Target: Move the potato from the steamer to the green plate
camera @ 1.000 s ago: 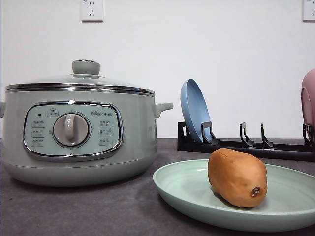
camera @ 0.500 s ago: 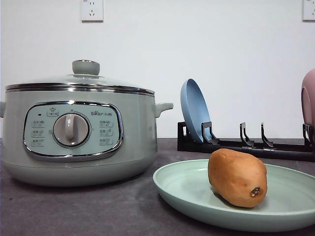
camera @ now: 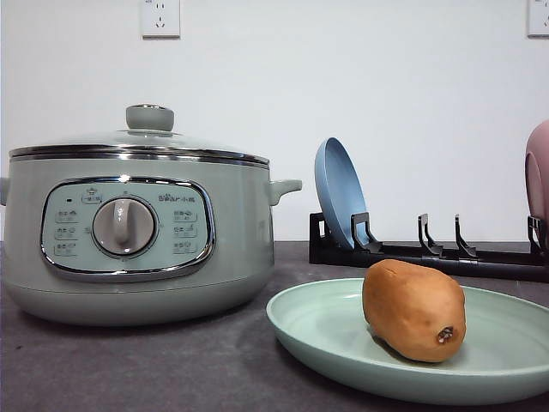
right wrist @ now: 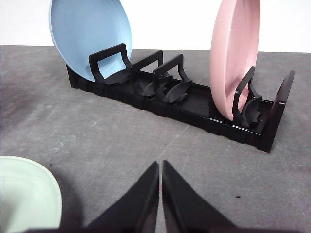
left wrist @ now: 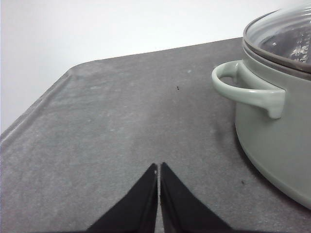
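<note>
The orange-brown potato [camera: 414,310] lies on the pale green plate [camera: 326,330] at the front right of the table. To its left stands the sage-green steamer [camera: 137,227] with its glass lid on; its side handle and rim appear as the steamer [left wrist: 272,107] in the left wrist view. My left gripper [left wrist: 159,167] is shut and empty above bare table beside the steamer. My right gripper [right wrist: 160,165] is shut and empty over the table, with an edge of the green plate [right wrist: 26,199] off to one side of it.
A black dish rack [camera: 429,253] stands behind the plate, holding an upright blue plate [camera: 339,193] and a pink plate [camera: 538,172]. The same rack [right wrist: 194,104] faces the right gripper. The table's rounded corner edge [left wrist: 29,121] lies beyond the left gripper.
</note>
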`<state>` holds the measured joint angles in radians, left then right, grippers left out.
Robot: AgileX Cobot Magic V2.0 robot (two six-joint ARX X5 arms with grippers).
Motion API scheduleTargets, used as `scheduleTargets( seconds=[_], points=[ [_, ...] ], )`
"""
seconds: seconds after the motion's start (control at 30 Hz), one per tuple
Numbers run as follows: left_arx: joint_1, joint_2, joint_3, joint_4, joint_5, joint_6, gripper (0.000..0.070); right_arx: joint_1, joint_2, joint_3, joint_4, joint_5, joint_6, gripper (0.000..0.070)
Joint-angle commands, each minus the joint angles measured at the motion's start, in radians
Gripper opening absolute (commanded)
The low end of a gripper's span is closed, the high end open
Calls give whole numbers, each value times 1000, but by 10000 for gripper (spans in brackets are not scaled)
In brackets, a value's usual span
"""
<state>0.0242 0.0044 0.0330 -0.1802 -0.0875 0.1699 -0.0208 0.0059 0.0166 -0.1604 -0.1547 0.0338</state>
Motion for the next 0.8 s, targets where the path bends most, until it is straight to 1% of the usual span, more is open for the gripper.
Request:
scheduleTargets(
  seconds=[0.0,0.77],
  points=[
    [2,-1,-18,-10,-2,-3,0,-2,-2,-5,3,-1,11,0],
    [2,-1,-17,-10,-2,-3,0,-2,-2,-5,3,-1,11,0]
  ],
)
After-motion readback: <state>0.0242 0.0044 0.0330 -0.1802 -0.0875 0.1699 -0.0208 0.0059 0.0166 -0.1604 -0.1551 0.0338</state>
